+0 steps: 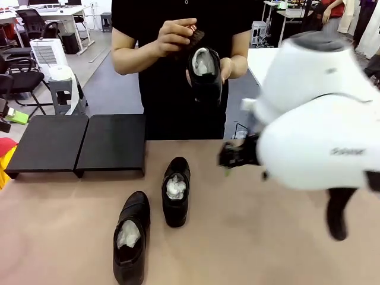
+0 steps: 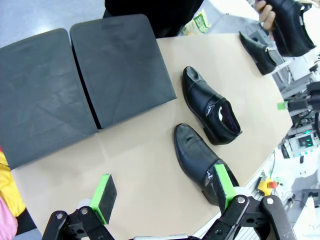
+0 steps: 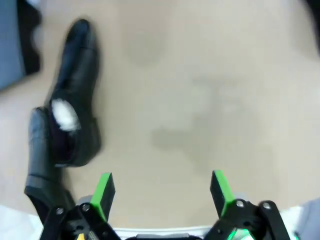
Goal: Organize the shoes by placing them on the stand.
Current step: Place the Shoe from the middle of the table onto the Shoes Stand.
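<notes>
While person [image 1: 178,101] holds shoe [image 1: 205,74], left-wrist view shows fourth [image 2: 257,50]; left gripper [image 2: 165,191], right gripper [image 3: 162,190] open.

Glossy black near shoe [image 1: 132,237] and far shoe [image 1: 176,191] on table [image 1: 267,237] before matte stand [image 1: 77,142]; third shoe [image 1: 205,74] aloft.

Tan table top [image 1: 255,243], white slatted appliance [image 1: 48,54] on the floor behind, black office chairs [image 1: 21,74], grey stool [image 1: 63,90]

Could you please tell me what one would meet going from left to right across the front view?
The stand → the nearer shoe on the table → the farther shoe on the table → the held shoe, up in front of the person → the right arm.
</notes>
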Controlling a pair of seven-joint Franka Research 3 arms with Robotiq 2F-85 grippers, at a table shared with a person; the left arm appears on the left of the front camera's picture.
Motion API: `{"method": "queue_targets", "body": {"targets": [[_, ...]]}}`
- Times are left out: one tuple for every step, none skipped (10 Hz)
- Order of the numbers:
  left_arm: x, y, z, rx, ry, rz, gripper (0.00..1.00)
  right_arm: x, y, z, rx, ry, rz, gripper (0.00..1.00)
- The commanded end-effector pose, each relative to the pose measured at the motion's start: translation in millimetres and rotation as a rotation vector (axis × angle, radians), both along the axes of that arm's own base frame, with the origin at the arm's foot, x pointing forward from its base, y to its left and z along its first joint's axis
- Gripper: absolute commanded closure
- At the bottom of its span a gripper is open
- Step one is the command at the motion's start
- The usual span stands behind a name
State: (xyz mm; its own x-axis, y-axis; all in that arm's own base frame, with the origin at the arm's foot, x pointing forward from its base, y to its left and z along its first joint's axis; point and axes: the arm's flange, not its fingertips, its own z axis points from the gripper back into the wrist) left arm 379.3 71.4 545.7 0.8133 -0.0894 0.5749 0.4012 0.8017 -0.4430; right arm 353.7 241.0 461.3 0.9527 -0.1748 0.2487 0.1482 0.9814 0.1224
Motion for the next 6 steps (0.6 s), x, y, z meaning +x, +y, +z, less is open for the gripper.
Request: {"method": "queue_targets", "body": {"targets": [[1, 1, 0, -0.008, -0.014, -0.015, 0.0, -5, -56, 12, -0.03, -0.022, 0.168, 0.0], [1, 1, 0, -0.008, -0.014, -0.015, 0.0, 0, -84, 7, -0.028, -0.014, 0.214, 0.0], [1, 1, 0, -0.008, -0.014, -0.015, 0.0, 5, -111, 1, -0.024, -0.022, 0.254, 0.0], [1, 1, 0, -0.008, -0.014, -0.015, 0.0, 7, -133, -8, -0.016, -0.04, 0.29, 0.0], [1, 1, 0, -0.008, -0.014, -0.015, 0.0, 7, -150, -16, 0.027, -0.044, 0.245, 0.0], [0, 0, 0, 0.0, 0.0, 0.0, 0.0, 10, -157, -20, 0.089, -0.013, 0.099, 0.0]]}}
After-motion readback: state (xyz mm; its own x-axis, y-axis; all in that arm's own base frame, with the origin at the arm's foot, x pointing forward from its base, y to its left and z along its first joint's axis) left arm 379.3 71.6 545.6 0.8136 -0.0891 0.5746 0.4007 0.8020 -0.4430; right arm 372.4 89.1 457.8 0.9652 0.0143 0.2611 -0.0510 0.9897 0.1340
